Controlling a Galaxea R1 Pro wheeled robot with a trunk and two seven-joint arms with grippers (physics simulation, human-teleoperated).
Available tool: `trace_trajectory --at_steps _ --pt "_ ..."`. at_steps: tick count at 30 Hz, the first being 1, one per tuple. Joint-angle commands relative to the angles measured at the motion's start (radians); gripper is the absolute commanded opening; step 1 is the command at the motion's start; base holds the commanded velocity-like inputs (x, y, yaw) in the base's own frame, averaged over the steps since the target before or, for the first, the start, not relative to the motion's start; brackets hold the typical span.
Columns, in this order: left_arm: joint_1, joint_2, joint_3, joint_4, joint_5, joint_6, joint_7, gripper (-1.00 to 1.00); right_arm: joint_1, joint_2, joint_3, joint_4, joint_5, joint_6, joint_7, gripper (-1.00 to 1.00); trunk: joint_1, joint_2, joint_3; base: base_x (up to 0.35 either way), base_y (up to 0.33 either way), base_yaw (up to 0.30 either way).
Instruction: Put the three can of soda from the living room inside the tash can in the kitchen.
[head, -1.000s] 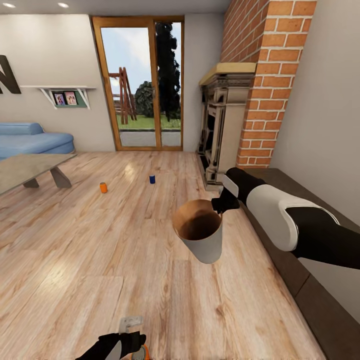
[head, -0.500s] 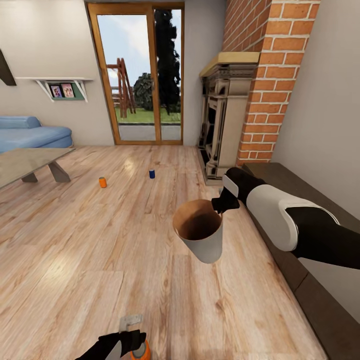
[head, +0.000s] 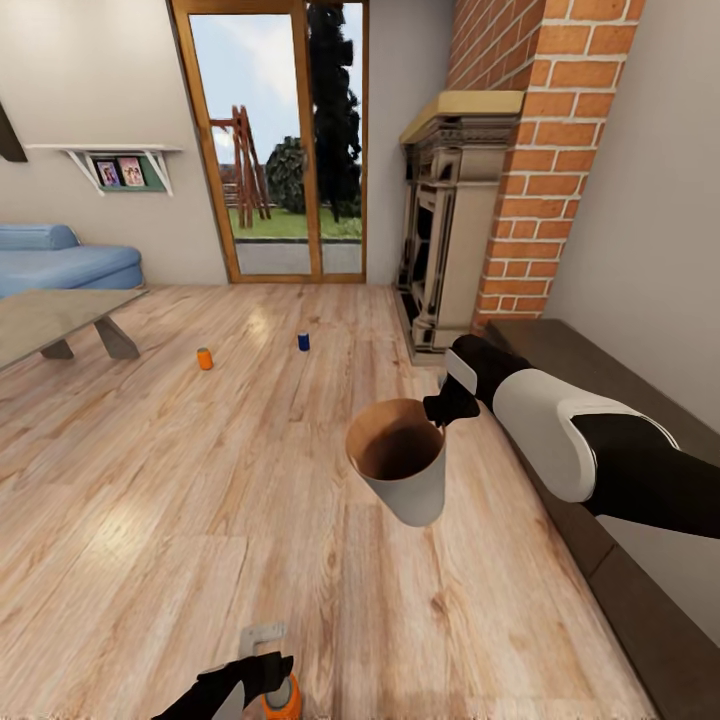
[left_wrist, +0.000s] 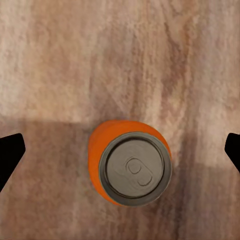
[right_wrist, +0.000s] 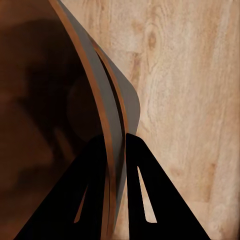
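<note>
An orange soda can (left_wrist: 131, 162) stands upright on the wood floor, seen from above in the left wrist view. My left gripper (left_wrist: 121, 151) hangs open over it, one fingertip (left_wrist: 11, 152) far out on each side, not touching it. In the head view this can (head: 282, 698) sits at the bottom edge beside the left gripper (head: 266, 672). A second orange can (head: 204, 358) and the dark blue can (head: 303, 341) stand farther off on the floor. My right gripper (head: 441, 409) is shut on the rim of the trash can (head: 400, 465), held tilted above the floor; its fingers (right_wrist: 96, 190) pinch the wall (right_wrist: 112, 125).
A low grey-wood table (head: 50, 325) and blue sofa (head: 60, 262) stand at the left. The brick chimney (head: 540, 150) and dark fireplace (head: 440, 230) rise at the right, with a dark raised ledge (head: 620, 450) along the wall. Glass doors (head: 275, 140) close the far end.
The whole head view has shifted toward the doors, so the camera moved. Both arms keep their pose. The orange can by my left gripper shows more fully.
</note>
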Motion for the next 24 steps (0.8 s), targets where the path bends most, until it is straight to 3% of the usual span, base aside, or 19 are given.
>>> trace_trajectory --at_steps 1,6,10,15,24 --pt "0.0 0.0 0.0 0.0 0.0 -0.01 0.0 1.0 -0.001 0.0 -0.012 -0.001 -0.014 0.0 0.002 -1.0 0.0 0.0 -0.004 0.0 0.0 0.0" --pt "0.0 -0.002 -0.004 0.002 -0.001 -0.028 0.0 1.0 -0.001 0.0 -0.012 -0.001 -0.014 0.0 0.002 -1.0 0.0 0.0 -0.004 0.0 0.0 0.0" --pt "0.0 -0.008 -0.038 0.003 -0.001 -0.045 0.0 1.0 -0.001 0.0 -0.012 -0.001 -0.014 0.0 0.002 -1.0 0.0 0.0 -0.004 0.0 0.0 0.0" --pt "0.0 -0.011 -0.06 0.004 0.0 -0.076 0.0 1.0 -0.001 0.0 -0.012 -0.001 -0.014 0.0 0.002 -1.0 0.002 -0.002 -0.023 0.0 0.0 0.0" --pt "0.0 -0.012 -0.065 0.005 0.0 -0.086 0.0 1.0 0.002 0.0 -0.008 -0.002 -0.013 0.0 0.002 -1.0 0.003 -0.002 -0.031 0.0 0.0 0.0"
